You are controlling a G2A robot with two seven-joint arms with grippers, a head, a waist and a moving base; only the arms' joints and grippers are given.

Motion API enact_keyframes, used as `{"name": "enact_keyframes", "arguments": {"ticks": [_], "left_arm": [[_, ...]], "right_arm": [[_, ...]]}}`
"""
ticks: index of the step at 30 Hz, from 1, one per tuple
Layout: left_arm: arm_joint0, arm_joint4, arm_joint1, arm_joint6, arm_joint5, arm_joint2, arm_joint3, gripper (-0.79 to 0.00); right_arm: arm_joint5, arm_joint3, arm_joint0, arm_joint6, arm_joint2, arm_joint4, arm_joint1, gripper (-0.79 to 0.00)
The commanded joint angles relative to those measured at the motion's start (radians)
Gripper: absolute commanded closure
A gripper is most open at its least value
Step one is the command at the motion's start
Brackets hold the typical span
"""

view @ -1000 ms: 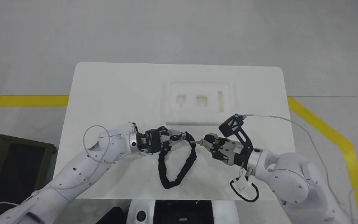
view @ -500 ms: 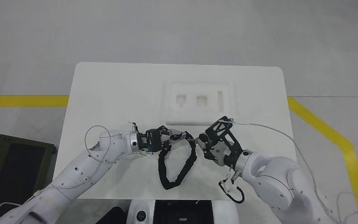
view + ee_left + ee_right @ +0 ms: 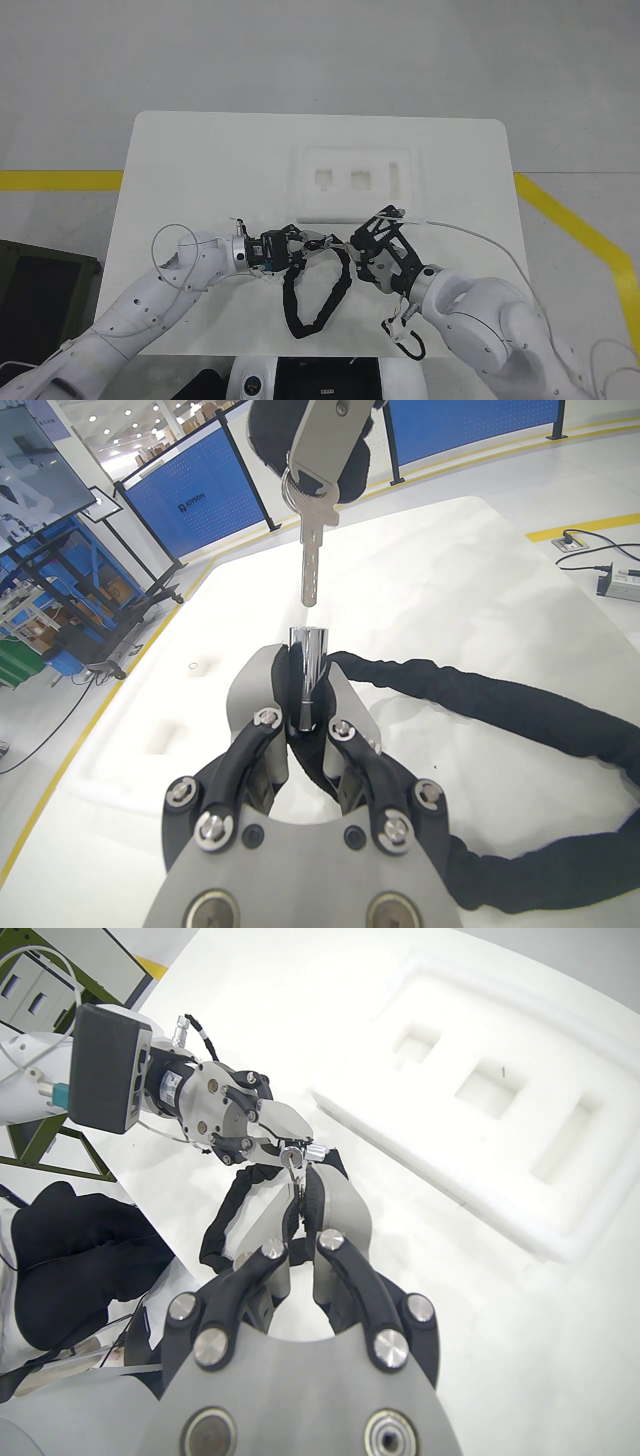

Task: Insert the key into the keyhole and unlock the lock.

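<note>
The left hand (image 3: 305, 685) is clenched on the chrome lock cylinder (image 3: 309, 660). The black chain (image 3: 500, 710) trails from the lock cylinder onto the white surface (image 3: 200, 170). The right hand (image 3: 306, 1193) grips the key (image 3: 314, 550), its tip in line with the lock cylinder's keyhole end, just short of it and not touching.

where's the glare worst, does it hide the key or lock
Left wrist view: the table blows out white, yet the key and lock stand out clearly. Right wrist view: the foam tray nearly merges with the table. Top view: even light.
</note>
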Motion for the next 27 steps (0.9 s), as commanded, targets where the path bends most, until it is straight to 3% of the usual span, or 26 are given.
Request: {"name": "enact_keyframes", "arguments": {"ticks": [1, 27], "left_arm": [[0.000, 0.000, 0.000, 0.000, 0.000, 0.000, 0.000, 0.000], [0.000, 0.000, 0.000, 0.000, 0.000, 0.000, 0.000, 0.000]], "right_arm": [[0.000, 0.002, 0.004, 0.003, -0.003, -0.002, -0.002, 0.000], [0.012, 0.032, 0.043, 0.046, -0.024, -0.003, -0.024, 0.000]]}}
